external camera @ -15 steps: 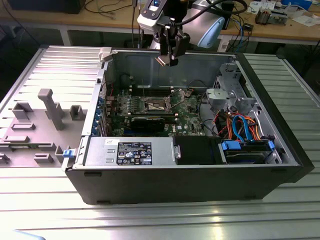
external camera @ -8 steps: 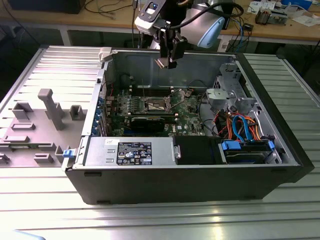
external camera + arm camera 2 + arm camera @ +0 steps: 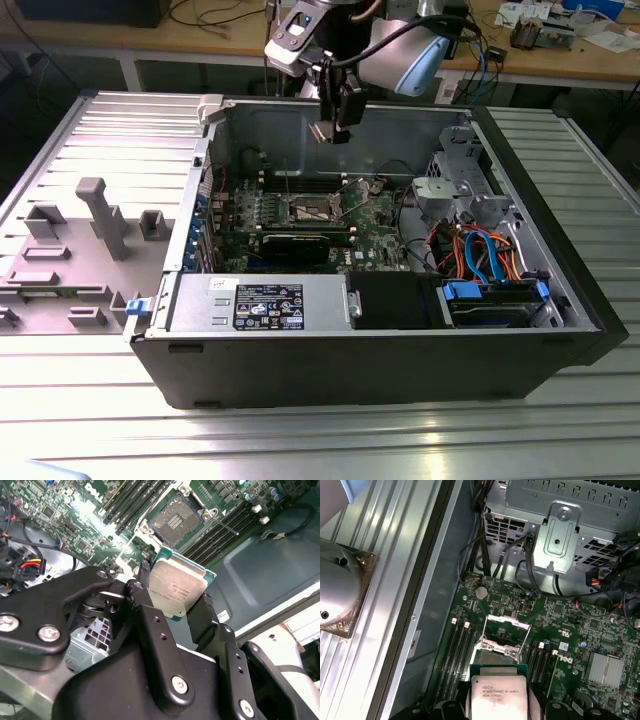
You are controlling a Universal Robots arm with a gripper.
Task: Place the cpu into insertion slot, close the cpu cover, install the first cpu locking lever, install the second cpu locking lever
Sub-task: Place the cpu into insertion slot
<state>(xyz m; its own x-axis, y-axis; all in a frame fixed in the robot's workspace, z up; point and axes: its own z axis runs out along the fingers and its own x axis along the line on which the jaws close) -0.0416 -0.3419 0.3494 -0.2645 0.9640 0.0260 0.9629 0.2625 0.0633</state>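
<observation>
My gripper (image 3: 333,125) hangs above the open computer case, shut on the cpu (image 3: 321,131). In both wrist views the cpu (image 3: 177,586) (image 3: 497,692) is a silver-topped square chip with a green edge, clamped by two opposite edges between the black fingers (image 3: 141,594). It is held in the air, well above the motherboard. The insertion slot (image 3: 175,519) (image 3: 310,210) lies open below it, its dark centre bare. The cpu cover (image 3: 503,629) (image 3: 355,188) stands swung up at one side of the slot. A thin locking lever (image 3: 227,528) sticks out beside the slot.
Long memory slots (image 3: 220,532) flank the slot. A long black card (image 3: 300,243) lies across the board. A metal drive cage (image 3: 560,525) and bundled cables (image 3: 480,250) fill the case on the exterior view's right. The power supply (image 3: 260,300) runs along the front wall.
</observation>
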